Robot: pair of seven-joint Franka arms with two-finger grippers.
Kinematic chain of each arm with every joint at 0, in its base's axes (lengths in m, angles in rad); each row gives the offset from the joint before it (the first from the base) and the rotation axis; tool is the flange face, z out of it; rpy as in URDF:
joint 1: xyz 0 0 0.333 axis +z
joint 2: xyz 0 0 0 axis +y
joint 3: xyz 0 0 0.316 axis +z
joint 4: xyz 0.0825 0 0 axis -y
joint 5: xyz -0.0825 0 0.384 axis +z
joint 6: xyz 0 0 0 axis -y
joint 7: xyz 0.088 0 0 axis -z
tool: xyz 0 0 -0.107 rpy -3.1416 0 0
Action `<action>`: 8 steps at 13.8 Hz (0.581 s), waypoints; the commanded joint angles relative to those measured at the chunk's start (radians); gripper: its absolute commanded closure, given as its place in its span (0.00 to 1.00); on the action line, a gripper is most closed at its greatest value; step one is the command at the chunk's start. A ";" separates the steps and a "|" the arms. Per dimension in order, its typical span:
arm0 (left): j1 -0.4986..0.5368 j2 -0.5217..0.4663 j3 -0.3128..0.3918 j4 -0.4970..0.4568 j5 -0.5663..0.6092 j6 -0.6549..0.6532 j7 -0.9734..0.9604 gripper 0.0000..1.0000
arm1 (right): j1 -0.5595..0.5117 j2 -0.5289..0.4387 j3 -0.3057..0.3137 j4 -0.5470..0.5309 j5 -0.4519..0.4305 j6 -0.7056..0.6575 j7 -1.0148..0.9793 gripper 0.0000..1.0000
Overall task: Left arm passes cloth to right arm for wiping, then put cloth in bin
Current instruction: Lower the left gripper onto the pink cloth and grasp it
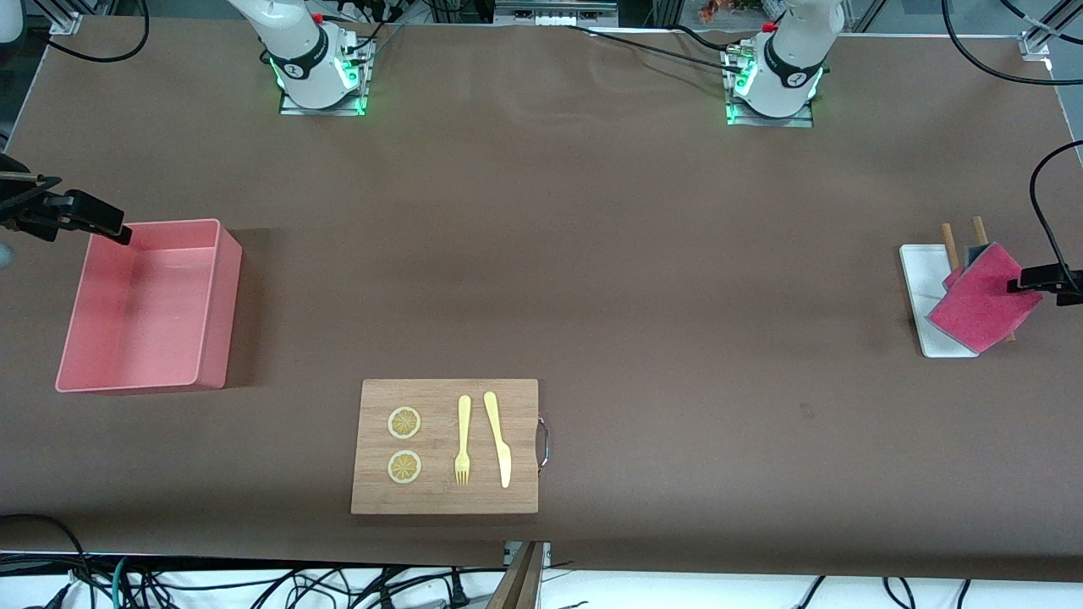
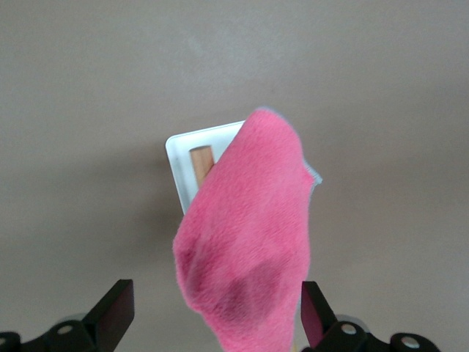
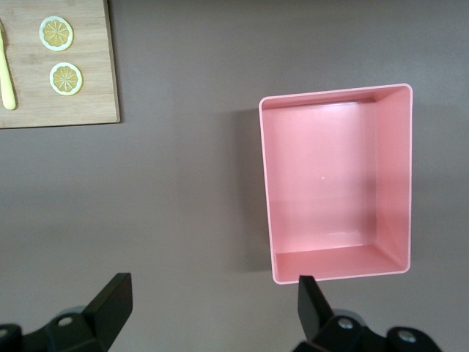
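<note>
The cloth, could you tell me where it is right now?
In the front view, the cloth is draped over wooden pegs on the white tray, at the left arm's end of the table.

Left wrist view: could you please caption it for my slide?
Open left hand above the pink cloth draped over a white tray.

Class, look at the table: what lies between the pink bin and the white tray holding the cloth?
Only bare brown tablecloth separates the bin from the white tray, as the front view shows.
</note>
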 commanded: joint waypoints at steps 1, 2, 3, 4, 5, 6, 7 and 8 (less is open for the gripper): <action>0.017 0.026 -0.008 0.021 -0.028 -0.007 0.029 0.00 | 0.003 0.010 -0.005 0.024 0.020 -0.002 0.009 0.00; 0.017 0.033 -0.008 0.021 -0.028 -0.009 0.029 0.03 | 0.003 0.010 -0.005 0.024 0.021 -0.002 0.009 0.00; 0.017 0.036 -0.008 0.021 -0.028 -0.012 0.029 0.09 | 0.003 0.010 -0.005 0.024 0.021 -0.002 0.009 0.00; 0.017 0.036 -0.008 0.021 -0.028 -0.012 0.029 0.24 | 0.003 0.010 -0.005 0.024 0.021 -0.002 0.009 0.00; 0.012 0.035 -0.008 0.024 -0.026 -0.012 0.029 0.34 | 0.003 0.010 -0.005 0.024 0.021 -0.002 0.009 0.00; 0.007 0.035 -0.009 0.032 -0.019 -0.014 0.029 0.53 | 0.003 0.010 -0.005 0.026 0.021 -0.002 0.009 0.00; 0.004 0.033 -0.011 0.035 -0.017 -0.014 0.029 0.63 | 0.003 0.010 -0.005 0.024 0.021 -0.001 0.009 0.00; 0.004 0.032 -0.012 0.035 -0.017 -0.015 0.032 0.76 | 0.003 0.010 -0.005 0.026 0.021 -0.002 0.008 0.00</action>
